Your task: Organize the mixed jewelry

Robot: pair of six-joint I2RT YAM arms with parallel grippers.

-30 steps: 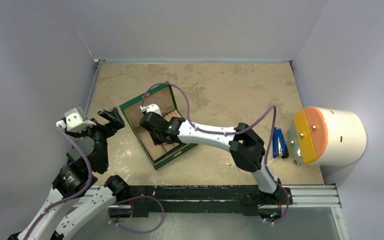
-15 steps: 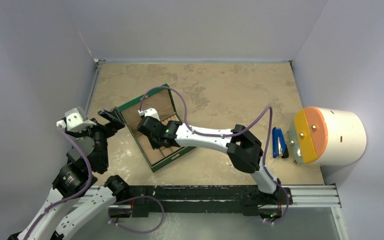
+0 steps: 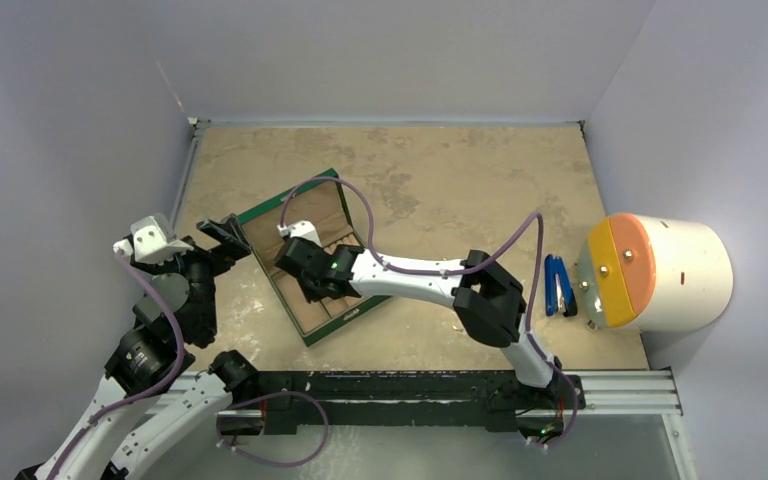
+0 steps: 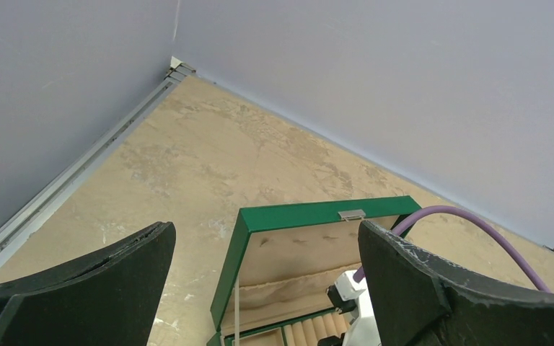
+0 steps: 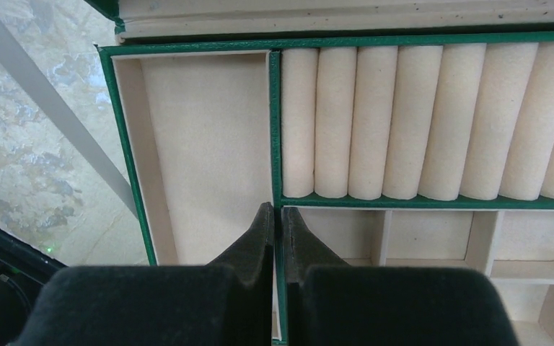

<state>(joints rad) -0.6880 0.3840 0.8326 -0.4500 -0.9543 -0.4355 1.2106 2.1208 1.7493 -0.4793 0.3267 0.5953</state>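
Note:
The green box (image 3: 306, 334) lies open left of the table's middle, its lid (image 4: 310, 215) raised. Inside it I see cream ring rolls (image 5: 418, 115), one large bare compartment (image 5: 202, 151) and small bare cells (image 5: 418, 234). My right gripper (image 3: 312, 285) reaches into the box. Its fingers (image 5: 263, 234) are shut on the green divider wall (image 5: 277, 130) between the large compartment and the cells, as the right wrist view (image 5: 274, 209) shows. My left gripper (image 3: 226, 238) hovers open just left of the box, holding nothing (image 4: 265, 227). The mixed jewelry is out of view.
A blue clip-like tool (image 3: 559, 285) lies at the right, next to a white cylinder (image 3: 680, 270) with an orange face. Grey walls close in the table on three sides. Bare tan surface (image 3: 460, 180) stretches behind the box.
The right gripper has moved a little toward me, and the green box has shifted slightly with it. The left arm has stayed in place.

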